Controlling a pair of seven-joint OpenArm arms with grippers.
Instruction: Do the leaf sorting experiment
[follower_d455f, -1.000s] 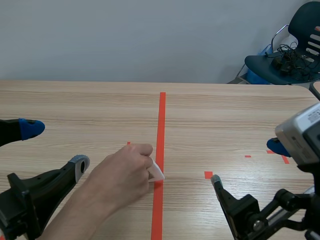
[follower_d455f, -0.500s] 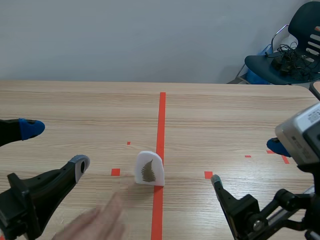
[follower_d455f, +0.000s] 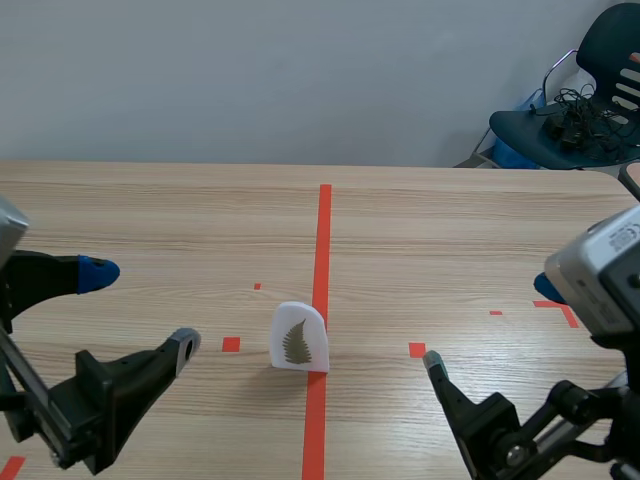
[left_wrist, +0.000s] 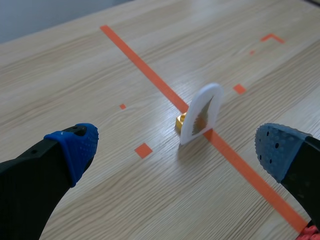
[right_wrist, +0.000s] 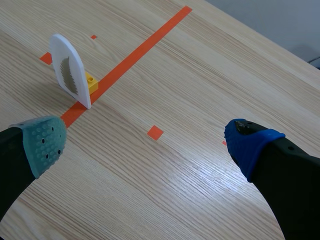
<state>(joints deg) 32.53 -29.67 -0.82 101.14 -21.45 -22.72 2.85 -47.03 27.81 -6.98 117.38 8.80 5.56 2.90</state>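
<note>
Scene view: white leaf card (follower_d455f: 298, 337) was stood upright on the counter (follower_d455f: 150, 220), touching the tape line (follower_d455f: 323, 230), backed by a yellow block (left_wrist: 180, 121). Left tool (follower_d455f: 142, 308) and right tool (follower_d455f: 490, 322) were held open. A chair (follower_d455f: 590, 95) was seen beyond.

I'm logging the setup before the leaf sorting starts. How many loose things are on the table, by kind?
white leaf card, standing upright: 1
yellow block, right behind the card: 1
Total: 2
</note>
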